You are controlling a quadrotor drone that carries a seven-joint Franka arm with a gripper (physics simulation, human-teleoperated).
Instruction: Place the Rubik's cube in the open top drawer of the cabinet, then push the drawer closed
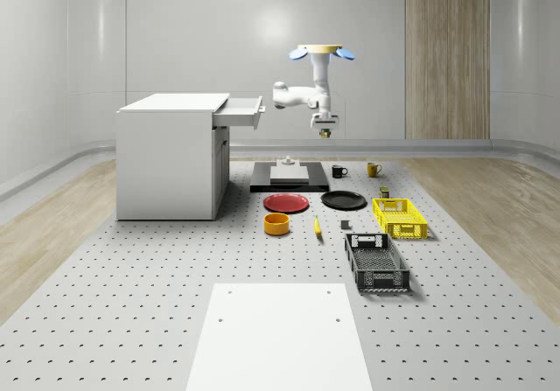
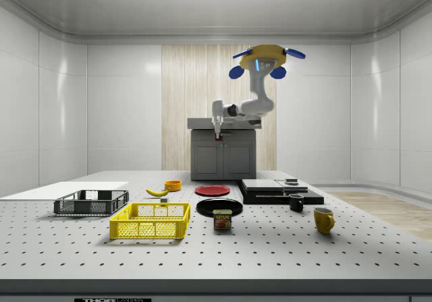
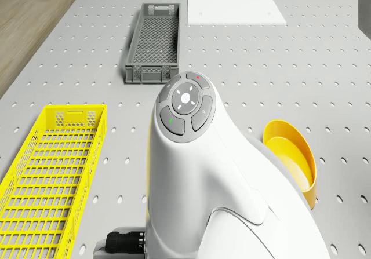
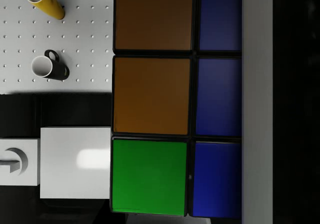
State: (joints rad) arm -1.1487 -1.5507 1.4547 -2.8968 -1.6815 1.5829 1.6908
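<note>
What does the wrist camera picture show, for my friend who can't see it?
A Rubik's cube sits very close to the camera, showing orange, green and blue squares. Far below it lie the white pegboard table with a yellow mug and a black mug, and a white block on a black slab.

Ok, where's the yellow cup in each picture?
Whole-scene view: the yellow cup is at the table's far end, right of the black cup.
Side view: near the front, right of the black cup.
Wrist view: on the table, beside the black cup.
Shared landmark: the black cup.
</note>
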